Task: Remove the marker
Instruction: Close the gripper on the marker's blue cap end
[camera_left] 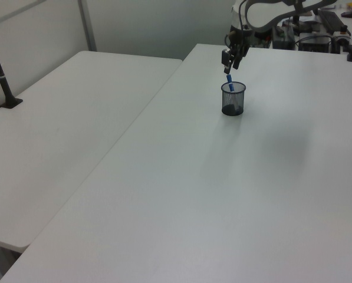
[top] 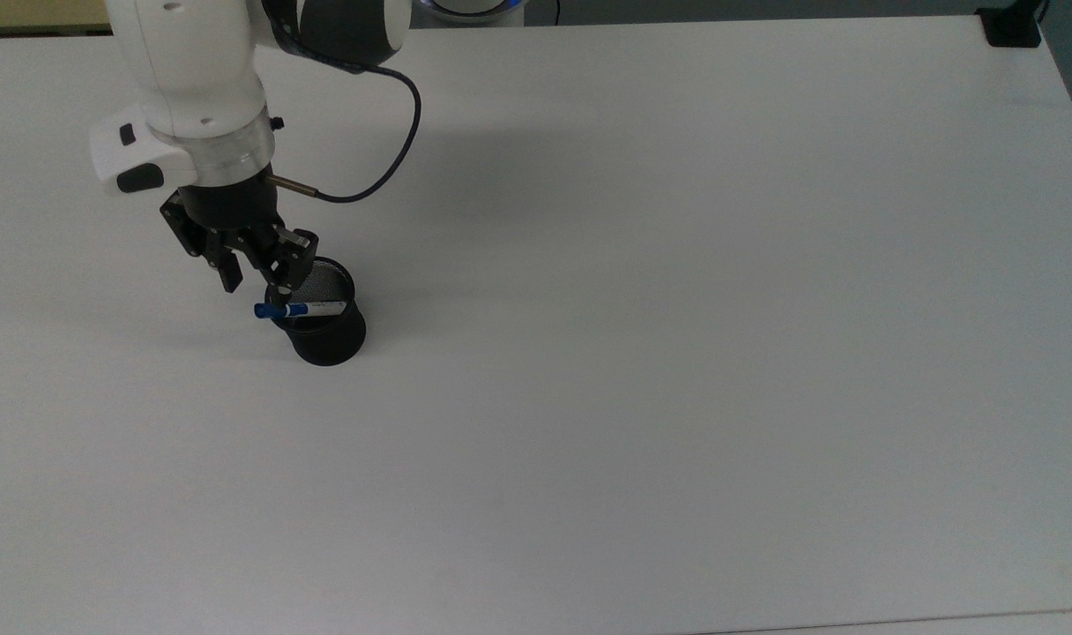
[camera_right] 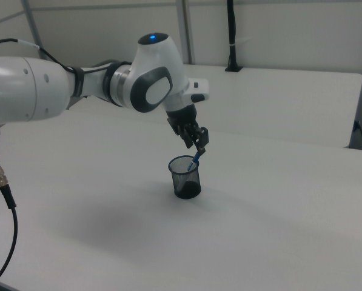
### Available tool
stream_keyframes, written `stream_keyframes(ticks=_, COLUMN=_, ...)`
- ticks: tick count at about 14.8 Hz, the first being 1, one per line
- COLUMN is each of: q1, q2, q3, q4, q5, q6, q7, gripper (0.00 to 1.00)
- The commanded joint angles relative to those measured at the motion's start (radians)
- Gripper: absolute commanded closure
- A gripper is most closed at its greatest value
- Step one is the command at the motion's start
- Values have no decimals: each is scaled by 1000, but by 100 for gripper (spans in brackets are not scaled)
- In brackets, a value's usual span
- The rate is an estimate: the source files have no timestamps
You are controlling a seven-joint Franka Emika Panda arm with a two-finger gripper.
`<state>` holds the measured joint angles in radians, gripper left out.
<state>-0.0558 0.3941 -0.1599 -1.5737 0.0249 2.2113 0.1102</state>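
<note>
Marker [top: 300, 310] leans in black mesh cup [top: 327, 331], blue cap poking over the rim toward the top view's left. Gripper [top: 254, 280] just above the cap, jaws apart, possibly straddling it. White table [top: 677, 353] bare all round, edges well off

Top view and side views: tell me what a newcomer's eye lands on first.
First, the big white robot arm reaching over the bare white table, its black two-finger gripper open just above a small black mesh cup toward the top view's left. Next, the slim blue-capped white marker leaning out of that cup, its blue cap below the fingertips.
</note>
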Motion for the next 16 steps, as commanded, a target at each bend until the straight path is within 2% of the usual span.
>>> stream_keyframes(ticks=1, q1=1, q2=22, q3=0, q4=8, q5=21, q6=27, q7=-9, gripper=47)
stream_keyframes(ticks=11, q1=1, q2=40, q3=2, q4=8, q5=20, q6=28, q7=-10, gripper=47)
stream_keyframes(ticks=14, q1=-1, q2=42, q3=2, q4=8, q5=18, q6=28, q7=-21, gripper=60)
stream_keyframes(ticks=16, q1=-4, q2=40, q3=2, q4=8, q5=18, q6=28, q7=-23, gripper=78)
